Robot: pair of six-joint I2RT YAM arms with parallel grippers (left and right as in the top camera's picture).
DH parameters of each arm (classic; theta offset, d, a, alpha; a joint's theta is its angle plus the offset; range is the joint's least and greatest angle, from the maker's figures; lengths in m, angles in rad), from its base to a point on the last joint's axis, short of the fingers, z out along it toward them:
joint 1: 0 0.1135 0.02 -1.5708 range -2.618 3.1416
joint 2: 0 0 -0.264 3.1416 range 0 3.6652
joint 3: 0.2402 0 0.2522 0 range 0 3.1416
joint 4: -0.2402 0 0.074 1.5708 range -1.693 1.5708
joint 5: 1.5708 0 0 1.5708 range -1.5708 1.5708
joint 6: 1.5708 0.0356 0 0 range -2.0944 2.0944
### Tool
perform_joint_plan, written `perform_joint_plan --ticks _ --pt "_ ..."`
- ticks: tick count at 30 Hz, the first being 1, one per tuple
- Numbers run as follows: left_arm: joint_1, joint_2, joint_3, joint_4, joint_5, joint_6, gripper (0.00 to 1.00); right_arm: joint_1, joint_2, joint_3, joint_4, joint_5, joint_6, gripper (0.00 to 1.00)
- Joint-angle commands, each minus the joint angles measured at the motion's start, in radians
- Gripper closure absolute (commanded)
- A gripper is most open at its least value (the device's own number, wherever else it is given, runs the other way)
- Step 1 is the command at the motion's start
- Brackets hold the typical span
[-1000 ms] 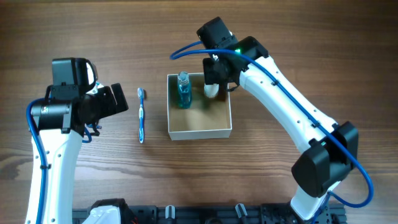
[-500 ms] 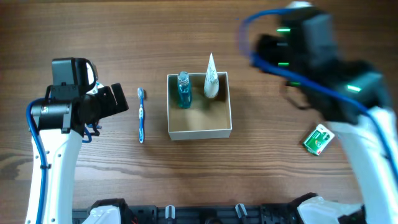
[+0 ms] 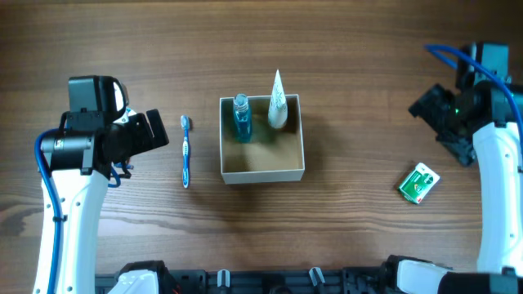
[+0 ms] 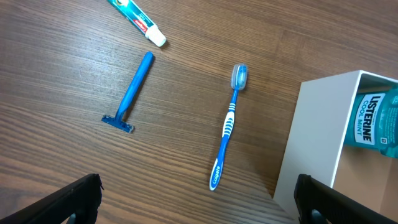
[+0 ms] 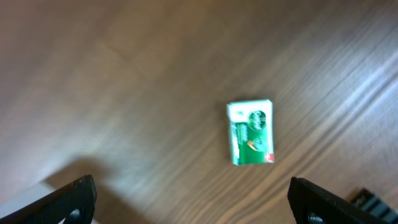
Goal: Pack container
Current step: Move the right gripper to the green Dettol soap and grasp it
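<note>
1. The left arm (image 3: 72,214) is showing a smooth white shell, with boxy black housings (image 3: 96,122) behind the tool.
2. A blue cable (image 3: 49,192) is running along it (thin, glossy).
3. The right arm (image 3: 495,196) is wearing matching white, with a black block (image 3: 453,118) and a second blue cable (image 3: 445,51).
4. The left gripper (image 4: 198,200) and right gripper (image 5: 194,199) are ending in matte black fingers (image 4: 78,199).

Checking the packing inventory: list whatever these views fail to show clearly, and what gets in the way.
Toothpaste tube: left wrist view, cut off by the top edge.
Mouthwash bottle in the container: left wrist view, cut off by the right edge.
Green packet: right wrist view, blurred; print unreadable.
White tube: overhead, label too small.
</note>
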Motion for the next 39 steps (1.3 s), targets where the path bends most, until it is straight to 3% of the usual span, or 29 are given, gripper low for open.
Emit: perform_joint_plan --ticks 1,9,20,34,39 --pt "0.007 0.003 0.019 0.000 0.016 0.013 0.00 -0.097 0.005 -0.152 0.087 -0.103 -0.048 0.00" --pt "0.007 0.003 0.019 0.000 0.016 0.013 0.00 -0.259 0.005 -0.384 0.228 -0.140 -0.114 0.00" --pt "0.007 0.003 0.019 -0.002 0.016 0.012 0.00 -0.273 0.006 -0.674 0.587 -0.136 -0.174 0.00" --pt "0.007 0.003 0.019 -0.004 0.016 0.012 0.00 -0.273 0.008 -0.793 0.813 -0.135 -0.249 0.01" --pt "0.007 0.003 0.019 -0.005 0.016 0.012 0.00 -0.273 0.016 -0.793 0.808 -0.136 -0.249 0.10"
